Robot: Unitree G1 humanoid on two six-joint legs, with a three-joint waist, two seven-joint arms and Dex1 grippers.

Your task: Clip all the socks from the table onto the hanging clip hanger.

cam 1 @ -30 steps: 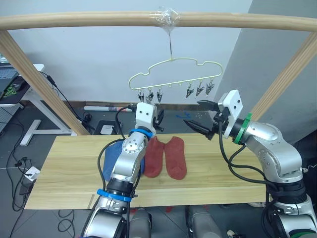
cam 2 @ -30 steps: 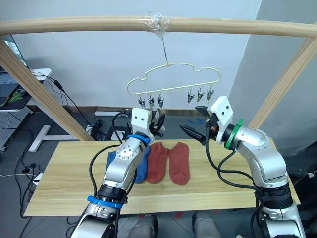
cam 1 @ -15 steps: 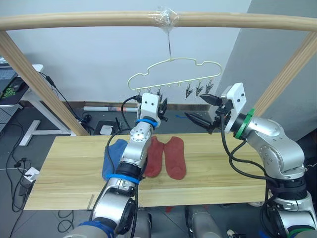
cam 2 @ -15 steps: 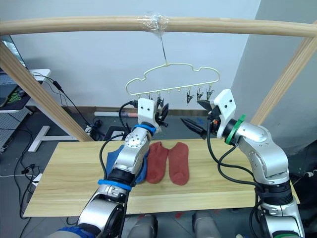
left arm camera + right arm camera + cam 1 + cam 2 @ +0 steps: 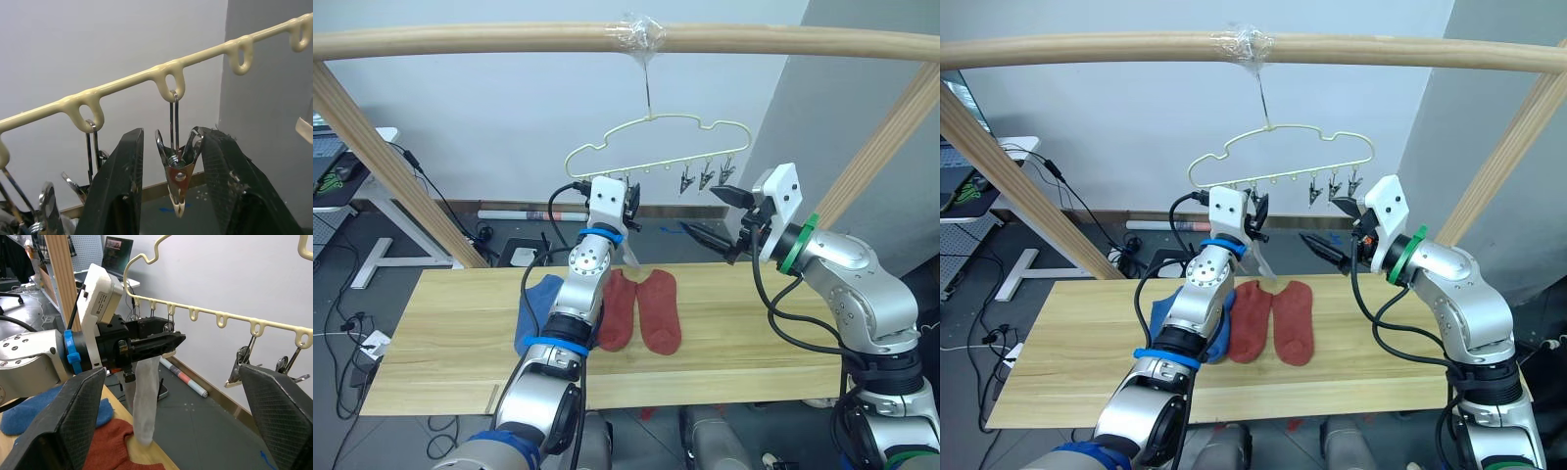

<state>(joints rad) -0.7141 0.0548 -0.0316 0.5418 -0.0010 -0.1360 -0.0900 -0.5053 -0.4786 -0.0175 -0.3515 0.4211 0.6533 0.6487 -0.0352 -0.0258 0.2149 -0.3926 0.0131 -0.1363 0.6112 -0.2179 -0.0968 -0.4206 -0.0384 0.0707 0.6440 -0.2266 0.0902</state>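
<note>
clip hanger [image 5: 651, 147] hangs by its hook from the wooden pole [image 5: 509, 41] across the top of the frame, centre; its straight bar carries small metal clips — a cluster at the left end behind the left gripper, three free ones [image 5: 705, 176] toward the right end.

left gripper [image 5: 628, 208] is raised to the bar's left part, centre of the frame. in the left wrist view its two black fingers [image 5: 117, 191] stand apart on either side of one hanging clip [image 5: 177, 174]; contact with the clip cannot be judged. a light grey sock [image 5: 145, 399] hangs down beside this gripper, lower centre in the right wrist view, its tip near the red socks; what holds its top is hidden behind the gripper, so cannot tell whether clip or finger has it.

right gripper [image 5: 705, 213] sits right of centre, just below the three free clips, fingers spread wide and empty, pointing toward the left gripper.

table [image 5: 754, 323] spans the lower half of the frame. on it: two rust-red socks [image 5: 641, 308] flat side by side at centre, touching along their inner edges; a blue sock [image 5: 536, 311] just left of them, partly hidden by the left arm.

no containers in view — socks lie directly on the bare wood.
</note>
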